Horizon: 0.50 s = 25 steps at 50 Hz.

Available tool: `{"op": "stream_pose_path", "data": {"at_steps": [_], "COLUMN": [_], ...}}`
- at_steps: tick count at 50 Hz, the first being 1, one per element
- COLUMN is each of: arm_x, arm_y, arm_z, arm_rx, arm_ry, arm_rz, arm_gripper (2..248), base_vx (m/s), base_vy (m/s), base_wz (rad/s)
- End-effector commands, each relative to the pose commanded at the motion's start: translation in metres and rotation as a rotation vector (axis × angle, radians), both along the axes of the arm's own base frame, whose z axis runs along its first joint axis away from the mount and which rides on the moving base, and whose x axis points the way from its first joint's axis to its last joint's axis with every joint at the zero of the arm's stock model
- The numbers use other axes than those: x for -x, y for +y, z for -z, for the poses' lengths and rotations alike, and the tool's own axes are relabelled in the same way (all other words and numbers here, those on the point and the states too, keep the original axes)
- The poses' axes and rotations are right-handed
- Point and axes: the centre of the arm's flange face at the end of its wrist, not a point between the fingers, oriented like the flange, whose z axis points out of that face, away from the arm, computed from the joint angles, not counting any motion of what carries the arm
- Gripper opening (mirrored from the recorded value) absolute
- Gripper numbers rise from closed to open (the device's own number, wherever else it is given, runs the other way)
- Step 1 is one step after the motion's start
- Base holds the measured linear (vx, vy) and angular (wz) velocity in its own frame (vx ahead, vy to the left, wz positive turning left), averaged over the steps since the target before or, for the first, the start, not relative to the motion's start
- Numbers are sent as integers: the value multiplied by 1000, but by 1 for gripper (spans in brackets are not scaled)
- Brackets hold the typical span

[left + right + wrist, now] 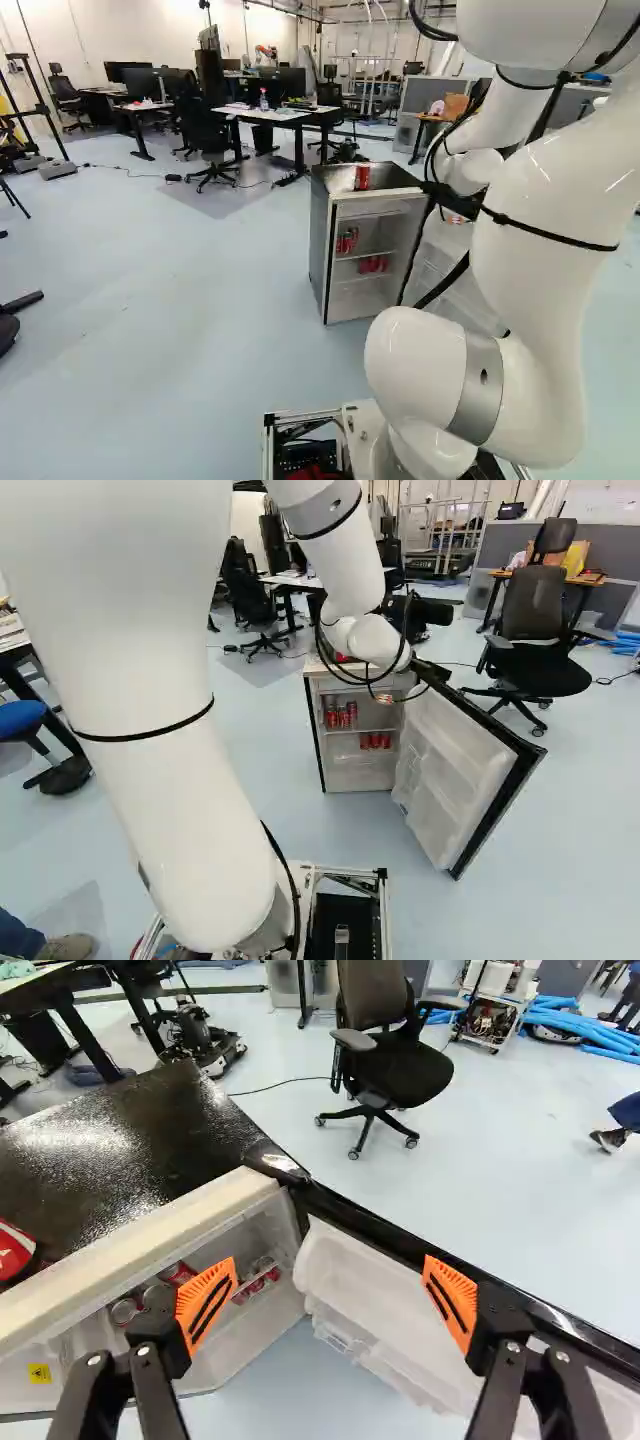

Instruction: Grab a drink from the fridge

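The arm [190, 810] rises from the base and reaches forward to the fridge area. The door [455, 770] is swung wide open towards the base, with its shelved inner side exposed. The gripper [329, 1263] is above the opening, between the door and the fridge [319, 240]. Its jaws are spread wide, the orange pads [206, 1305] stand well apart, and nothing is held. Inside the fridge, the upper cans [341, 716] stand grouped on a shelf; the lower cans [375, 741] are grouped beneath that shelf. A further can [362, 177] is on the fridge top. The upper group appears to be the most accessible pick. Next step, as judged: lower and level the gripper, face the opening, then advance between shelf and ceiling. Handling, as judged: a full can is moderately heavy, with a rigid but thin wall that will dent if over-squeezed. The surface is smooth and may be slippery if chilled. Take hold at mid-height, one pad on each side, and lift clear of the shelf before withdrawing. Caution: neighbouring cans stand close and could be tipped; the wide jaws could strike the door or side wall. Beyond the door stands a black chair [534, 605], outside the likely working path.
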Motion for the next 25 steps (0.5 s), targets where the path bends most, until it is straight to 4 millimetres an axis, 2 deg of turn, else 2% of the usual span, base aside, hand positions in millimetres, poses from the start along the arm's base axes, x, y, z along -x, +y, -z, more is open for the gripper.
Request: {"op": "stream_pose_path", "data": {"at_steps": [25], "arm_x": [6], "arm_y": [-37], "arm_z": [-20], "arm_rx": [-60], "arm_ry": [5], "arm_rz": [115], "arm_gripper": [247], "base_vx": [0], "base_vy": [0], "base_wz": [0]}}
